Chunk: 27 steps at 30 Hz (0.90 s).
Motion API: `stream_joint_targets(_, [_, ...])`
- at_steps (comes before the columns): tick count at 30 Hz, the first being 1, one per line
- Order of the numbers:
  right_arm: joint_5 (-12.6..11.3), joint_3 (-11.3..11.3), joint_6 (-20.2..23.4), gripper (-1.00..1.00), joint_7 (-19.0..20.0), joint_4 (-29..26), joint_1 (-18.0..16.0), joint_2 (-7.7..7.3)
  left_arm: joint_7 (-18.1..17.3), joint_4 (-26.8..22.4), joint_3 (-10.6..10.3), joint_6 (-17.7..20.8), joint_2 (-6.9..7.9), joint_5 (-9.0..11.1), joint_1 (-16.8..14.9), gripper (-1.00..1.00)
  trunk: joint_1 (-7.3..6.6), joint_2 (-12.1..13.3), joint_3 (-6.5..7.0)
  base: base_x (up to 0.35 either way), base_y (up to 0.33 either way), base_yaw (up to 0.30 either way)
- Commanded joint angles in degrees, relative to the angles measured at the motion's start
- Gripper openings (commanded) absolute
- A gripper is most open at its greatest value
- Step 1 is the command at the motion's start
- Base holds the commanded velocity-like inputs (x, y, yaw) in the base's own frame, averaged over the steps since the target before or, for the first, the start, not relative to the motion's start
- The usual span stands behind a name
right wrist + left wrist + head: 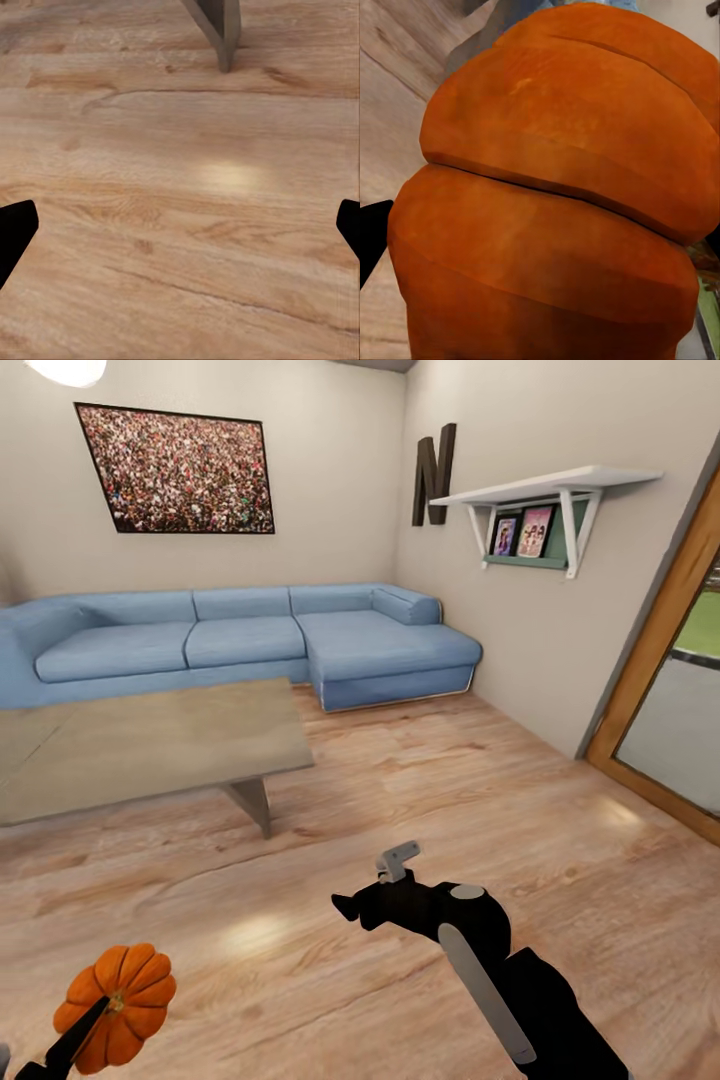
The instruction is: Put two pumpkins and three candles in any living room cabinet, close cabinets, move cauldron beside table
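Note:
A bright-orange ribbed pumpkin point(122, 1000) hangs above the floor at the lower left of the head view, with my left gripper point(98, 1022) shut on it. Its orange ribs point(555, 187) crowd the left wrist view, where one dark fingertip point(371, 240) shows at the edge. My right gripper point(350, 908) is held low over the wood floor, right of the pumpkin, pointing left. In the right wrist view its fingertips point(15, 232) stand wide apart, open, with bare floor between them.
A low grey-brown coffee table point(150, 745) stands ahead on the left, and its leg point(221, 30) is in the right wrist view. Behind it is a blue corner sofa point(240, 640). A wall shelf point(550, 490) and a wood-framed door point(660, 690) are on the right.

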Motion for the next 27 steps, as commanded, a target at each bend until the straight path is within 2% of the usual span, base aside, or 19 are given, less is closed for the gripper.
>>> stream_joint_targets(1, [0.1, 0.1, 0.3, 1.0, 0.1, 0.0, -0.1, -0.04, 0.1, 0.1, 0.0, 0.5, -0.01, 0.6, 0.0, -1.0, -0.03, 0.0, -0.06, -0.178, 0.247, 0.3])
stream_joint_targets(12, [0.1, 0.1, -0.2, 1.0, 0.2, 0.0, 0.1, -0.13, 0.0, 0.9, 0.2, 0.7, 0.2, 0.7, 0.0, -1.0, -0.03, 0.0, -0.12, -0.201, 0.239, 0.059])
stream_joint_targets(14, [0.1, 0.2, -0.2, 1.0, 0.1, 0.0, 0.1, -0.09, 0.0, 0.9, 0.8, 0.7, 0.13, 0.7, 0.0, -1.0, -0.03, 0.0, -0.12, -0.159, 0.258, 0.008])
stream_joint_targets(17, [0.0, 0.1, 0.4, 1.0, 0.1, 0.0, 0.0, -0.05, -0.1, 0.9, 1.8, 0.7, -0.03, 0.9, 0.0, -1.0, -0.03, 0.0, -0.12, -0.048, 0.284, 0.184])
stream_joint_targets(22, [0.0, 0.1, 0.6, 1.0, 0.1, 0.0, 0.0, 0.03, -0.3, 0.8, 2.1, 0.7, -0.03, 1.2, 0.0, -1.0, -0.03, 0.0, -0.12, -0.045, 0.275, 0.269])
stream_joint_targets(26, [0.0, 0.0, 0.6, 1.0, 0.0, 0.0, 0.0, 0.04, -2.9, 0.8, 2.1, 1.0, 0.08, 1.2, 0.0, -1.0, -0.03, 0.0, -0.12, -0.042, 0.191, 0.293])
stream_joint_targets(27, [0.0, 0.0, 0.6, 1.0, 0.1, 0.0, 0.0, 0.04, -5.2, 0.8, 2.1, 1.0, 0.2, 1.0, 0.0, -1.0, -0.03, 0.0, -0.12, -0.013, 0.147, 0.297])
